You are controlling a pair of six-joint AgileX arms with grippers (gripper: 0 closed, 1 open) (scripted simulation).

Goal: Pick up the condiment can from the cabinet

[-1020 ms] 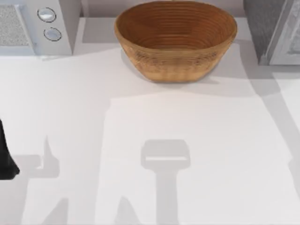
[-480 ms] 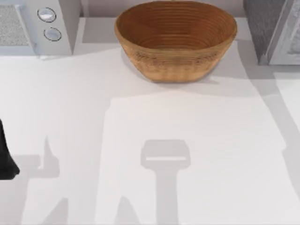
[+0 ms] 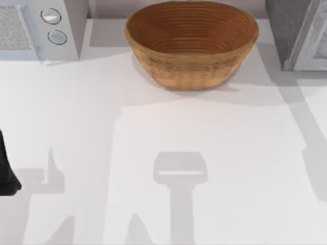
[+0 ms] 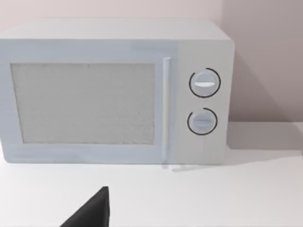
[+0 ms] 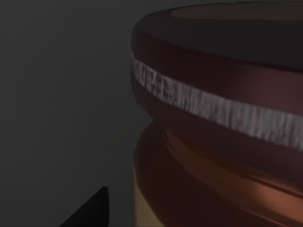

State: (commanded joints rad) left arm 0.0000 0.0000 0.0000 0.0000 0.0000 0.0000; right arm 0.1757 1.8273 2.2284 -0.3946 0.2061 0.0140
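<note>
The condiment can (image 5: 222, 118) sits close up in the right wrist view, in a dark space (lid up, so it stands tall). I cannot tell what either gripper is doing. The left arm (image 3: 6, 168) waits at the surface's (image 3: 168, 132) left edge, facing the microwave (image 4: 113, 90).

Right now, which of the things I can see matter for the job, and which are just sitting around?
For the job:
- can, close in the right wrist view, in a dim space
- cabinet, at the table's back right

Just sitting there:
- basket, back middle of the table
- microwave, back left, door shut
- left arm, parked at the table's left edge
</note>
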